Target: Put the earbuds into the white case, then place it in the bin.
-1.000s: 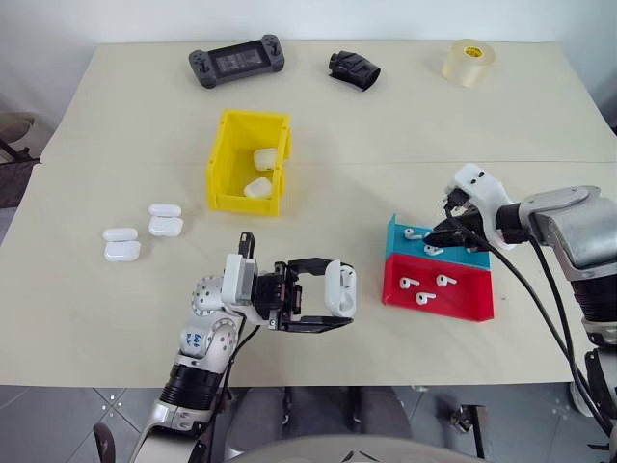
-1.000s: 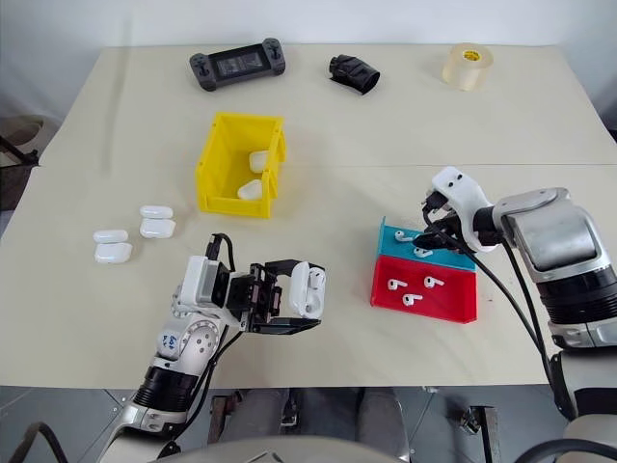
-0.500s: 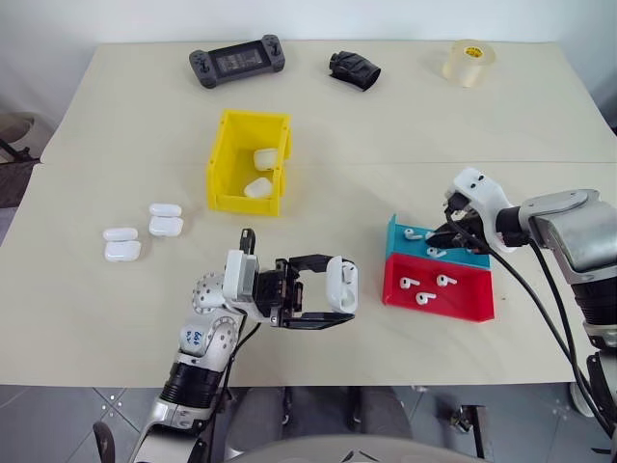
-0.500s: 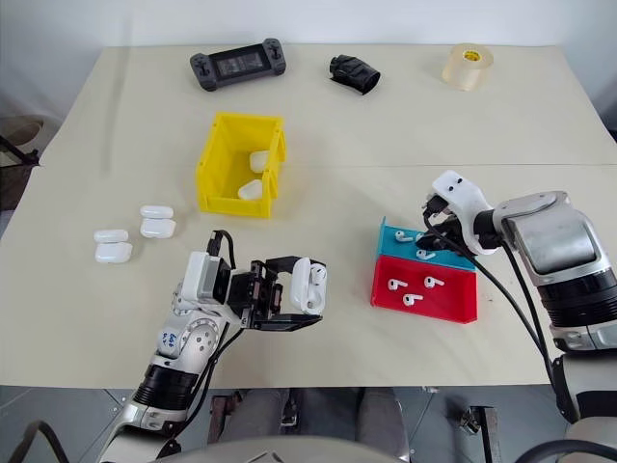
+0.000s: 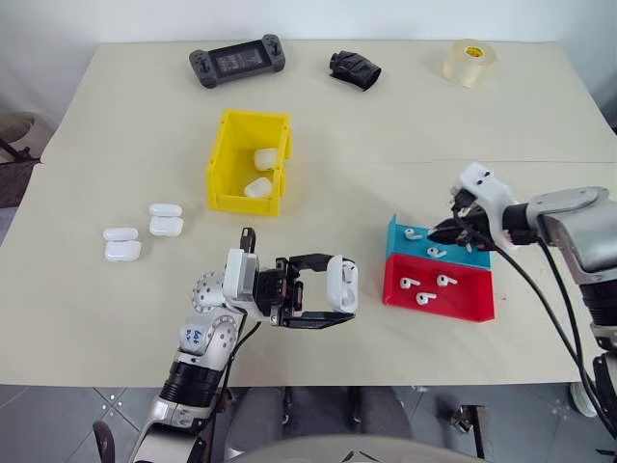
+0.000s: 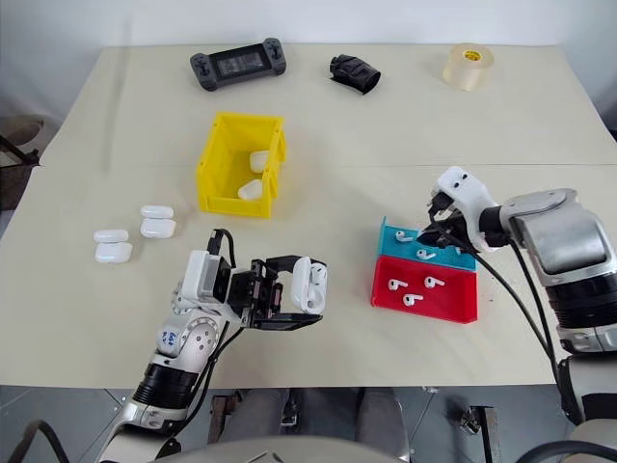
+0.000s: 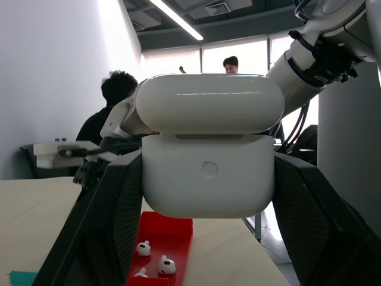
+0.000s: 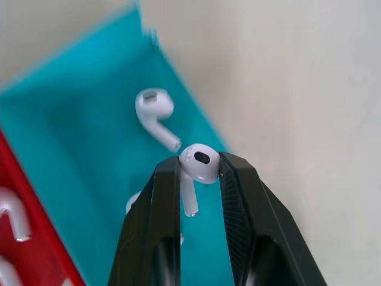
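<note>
Lifted earbud (image 8: 199,162) sits between right claw (image 8: 199,170) tips.

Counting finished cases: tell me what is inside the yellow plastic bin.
Two glossy white rounded earbud cases lie inside the yellow plastic open-top bin: one toward the back, one toward the front. The near wall hides a strip of the bin floor behind it.

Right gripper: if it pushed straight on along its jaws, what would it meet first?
Most likely the floor of the blue tray. The right gripper, jaws shut on an earbud, points down into it, near a loose earbud. Depth is unclear.
</note>
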